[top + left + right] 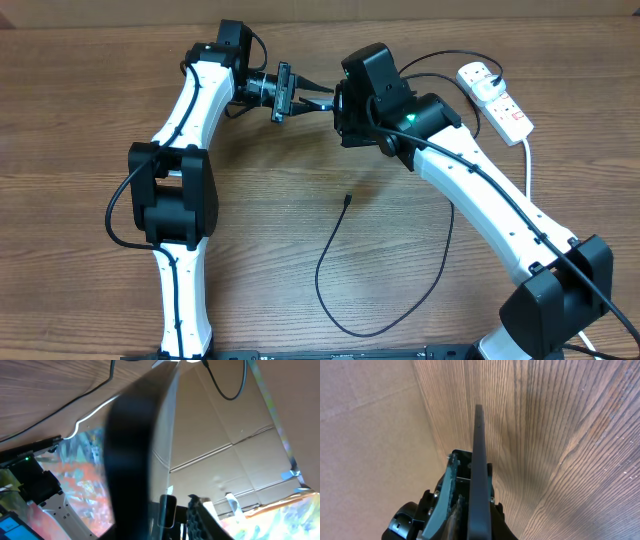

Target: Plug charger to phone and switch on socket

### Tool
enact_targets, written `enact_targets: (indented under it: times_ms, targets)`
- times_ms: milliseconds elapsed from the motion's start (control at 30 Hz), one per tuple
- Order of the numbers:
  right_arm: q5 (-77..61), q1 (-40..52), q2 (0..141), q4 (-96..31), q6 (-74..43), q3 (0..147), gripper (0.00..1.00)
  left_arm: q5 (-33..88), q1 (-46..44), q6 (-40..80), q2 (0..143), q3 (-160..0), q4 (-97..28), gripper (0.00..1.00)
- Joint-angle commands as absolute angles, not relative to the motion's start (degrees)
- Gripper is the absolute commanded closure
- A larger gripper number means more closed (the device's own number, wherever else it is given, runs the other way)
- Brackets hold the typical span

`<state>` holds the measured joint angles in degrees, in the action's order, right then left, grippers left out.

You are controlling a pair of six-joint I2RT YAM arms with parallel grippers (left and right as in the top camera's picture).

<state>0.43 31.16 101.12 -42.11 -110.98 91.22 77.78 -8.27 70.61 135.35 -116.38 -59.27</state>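
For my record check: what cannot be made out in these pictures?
Right wrist: the phone shows only its edge, no screen.
Left wrist: the phone is blurred, too near the lens.
Overhead: the switch on the socket is too small; the right arm hides part of the charger.

A brown wood-grain table fills the overhead view, its grain running left to right. Along its far edge stands a plain tan cardboard wall; seen from the wrist views, its panels carry pale seams and creases. The left wrist view also catches a blurred patch of orange, red and green pattern and, in the bottom left corner, a sliver of a lit blue screen.
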Motion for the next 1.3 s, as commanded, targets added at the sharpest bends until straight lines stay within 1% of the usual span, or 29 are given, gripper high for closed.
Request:
enact_targets:
  times_ms: [0, 167, 233, 300, 367, 433, 467, 533, 633, 667, 767, 900, 1000, 1133, 1167, 1200, 1267]
  targets:
    - [-0.1, 31.5, 101.0, -41.6, -111.3, 93.0, 0.9, 79.0, -8.3, 70.9, 135.6, -117.6, -59.3, 0.81]
    - [-0.1, 31.5, 101.0, -41.6, -111.3, 93.0, 0.9, 79.0, -8.3, 71.0, 135.6, -117.6, -59.3, 0.94]
    - [-0.1, 31.5, 101.0, -41.6, -111.2, 93.0, 0.9, 78.8, -8.3, 70.9, 135.6, -117.6, -59.3, 0.96]
    - [-0.4, 31.5, 101.0, -41.6, -111.2, 93.0, 0.87, 78.8, -8.3, 70.9, 135.6, -117.6, -59.3, 0.96]
    - [-1.0, 31.5, 101.0, -41.6, -111.2, 93.0, 0.8, 78.3, -8.3, 70.9, 135.6, -117.6, -59.3, 0.96]
    - [-1.9, 31.5, 101.0, -41.6, -111.1, 93.0, 0.72, 77.4, -8.3, 70.9, 135.6, -117.6, -59.3, 0.96]
    - [-2.2, 31.5, 101.0, -41.6, -110.5, 93.0, 0.66, 77.1, -8.3, 70.9, 135.6, -117.5, -59.3, 0.96]
    - [-2.4, 31.5, 101.0, -41.6, -108.3, 93.0, 0.5, 76.0, -8.3, 70.9, 135.6, -117.5, -59.3, 0.96]
    - [-2.5, 31.4, 100.9, -41.6, -101.7, 93.0, 0.29, 73.6, -8.2, 70.9, 135.6, -117.5, -59.2, 0.96]
    - [-2.5, 31.2, 100.9, -41.6, -99.5, 93.0, 0.25, 72.8, -8.1, 70.7, 135.6, -117.5, -59.2, 0.96]
    - [-2.7, 30.7, 100.3, -41.4, -91.3, 93.0, 0.21, 70.0, -7.4, 69.1, 135.6, -117.5, -57.6, 0.96]
    - [-2.7, 30.0, 98.5, -39.9, -73.6, 93.0, 0.15, 67.5, -6.0, 65.2, 135.6, -117.5, -56.5, 0.96]
    - [-2.7, 29.9, 96.7, -40.6, -60.4, 93.0, 0.15, 64.6, -4.8, 58.3, 135.6, -117.5, -54.4, 0.96]
    - [-2.7, 29.9, 95.1, -44.3, -46.5, 93.0, 0.15, 63.5, -3.8, 41.8, 135.6, -117.5, -52.2, 0.96]
    - [-2.7, 29.9, 94.9, -45.9, -43.0, 93.0, 0.12, 64.1, -3.7, 37.4, 135.6, -117.5, -52.3, 0.96]
    - [-2.6, 29.8, 94.8, -47.9, -39.5, 93.0, 0.02, 66.0, -3.7, 31.6, 135.6, -117.5, -52.7, 0.96]
    - [-2.3, 29.4, 94.8, -53.3, -34.6, 93.0, 0.0, 73.1, -3.7, 19.8, 135.6, -117.5, -53.9, 0.96]
